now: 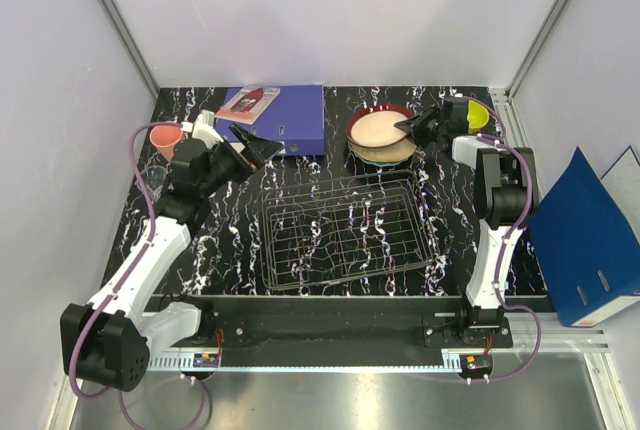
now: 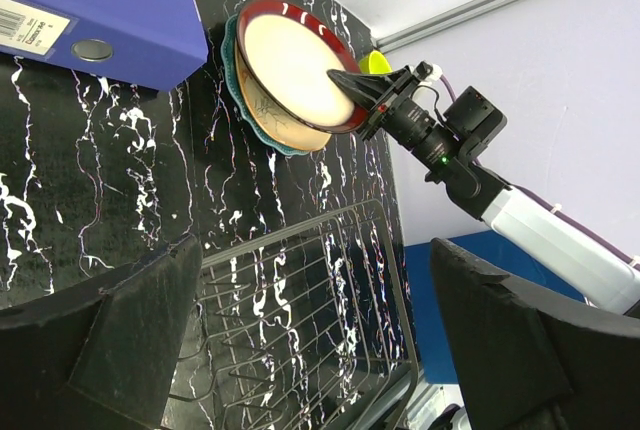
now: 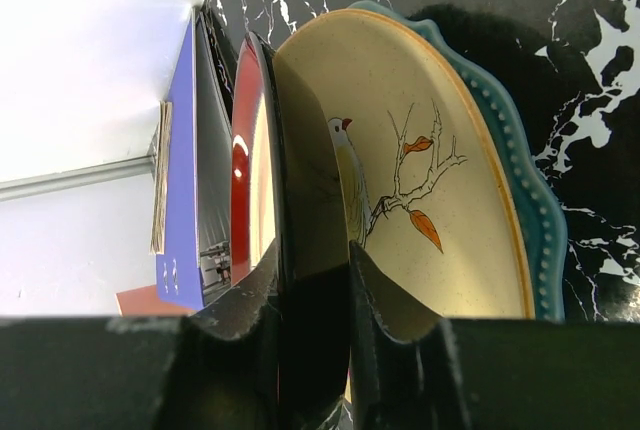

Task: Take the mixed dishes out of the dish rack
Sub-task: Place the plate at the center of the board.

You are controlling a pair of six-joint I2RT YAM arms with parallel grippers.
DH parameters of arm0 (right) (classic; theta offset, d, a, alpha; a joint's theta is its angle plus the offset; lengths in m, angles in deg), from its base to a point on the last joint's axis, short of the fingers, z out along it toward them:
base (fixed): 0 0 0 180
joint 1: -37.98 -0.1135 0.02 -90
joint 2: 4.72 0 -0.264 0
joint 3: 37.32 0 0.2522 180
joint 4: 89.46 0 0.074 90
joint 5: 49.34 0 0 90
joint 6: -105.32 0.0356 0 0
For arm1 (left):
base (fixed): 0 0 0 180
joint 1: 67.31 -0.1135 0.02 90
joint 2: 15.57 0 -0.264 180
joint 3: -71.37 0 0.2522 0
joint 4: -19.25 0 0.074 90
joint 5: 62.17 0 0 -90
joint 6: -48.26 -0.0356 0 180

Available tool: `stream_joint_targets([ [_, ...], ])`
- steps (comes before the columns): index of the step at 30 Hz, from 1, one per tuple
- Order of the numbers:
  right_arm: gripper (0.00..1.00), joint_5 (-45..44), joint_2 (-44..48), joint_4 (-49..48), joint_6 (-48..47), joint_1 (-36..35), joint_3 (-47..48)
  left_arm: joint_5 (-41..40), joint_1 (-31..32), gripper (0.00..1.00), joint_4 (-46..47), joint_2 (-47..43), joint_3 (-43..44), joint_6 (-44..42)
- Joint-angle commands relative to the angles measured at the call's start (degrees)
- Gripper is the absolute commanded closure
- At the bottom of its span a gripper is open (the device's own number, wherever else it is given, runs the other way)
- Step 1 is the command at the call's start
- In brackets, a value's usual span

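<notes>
The red-rimmed cream plate point(image 3: 250, 180) has its rim wedged right between the right gripper point(image 3: 315, 290) jaws, which are clamped tight on it. The gripped edge sits tipped up off the cream-yellow plate point(image 3: 430, 180), the one with the bird and orange leaves, which lies just under the jaws. Under that is the teal plate point(image 3: 535, 210), flat on the black marbled table point(image 1: 455, 250). Behind those jaws, next to that arm's wrist, sits the small yellow-green bowl point(image 1: 478, 113).

The left gripper point(image 1: 258, 145) has its jaws spread wide with nothing between them. It hangs over the table, and the dish rack point(image 1: 345, 235) starts just in front of and below its fingertips. The salmon-pink cup point(image 1: 166, 137) stands back behind that gripper, off to the arm's outer side. A blue ring binder point(image 1: 290, 118) lies just beyond the left jaws, with a booklet point(image 1: 247, 103) on top of it. Every dish I can make out sits outside the rack.
</notes>
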Motion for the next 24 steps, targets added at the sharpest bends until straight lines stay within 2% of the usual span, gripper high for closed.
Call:
stream_joint_targets([
  [1,1.00,3.6,0.9,-7.9,1.4,-0.4,2.7,1.6,-0.3,0.01,4.3,0.3,-0.8,0.5],
  [5,1.00,3.2,0.2,-5.5,0.8,-0.4,3.9,1.7,-0.3,0.01,4.6,0.6,-1.2,0.8],
  [7,0.85,3.0,0.5,-4.6,0.3,-0.5,3.6,2.0,-0.2,0.01,4.7,0.9,-1.2,1.0],
  [8,0.71,2.9,0.6,-4.2,0.1,-0.4,3.5,2.2,-0.3,0.01,4.6,1.1,-1.1,1.1],
  [11,0.51,2.1,1.6,-2.6,-0.9,-0.4,3.3,2.4,-0.3,0.01,4.6,1.6,-0.9,1.1],
  [18,0.30,0.7,3.6,0.8,-3.3,-0.4,3.4,2.8,-0.2,0.01,4.9,1.9,-1.8,1.8],
  [24,0.23,-5.6,5.3,10.9,-9.3,-1.3,7.8,2.8,-0.2,0.01,4.9,1.1,-2.0,1.7],
])
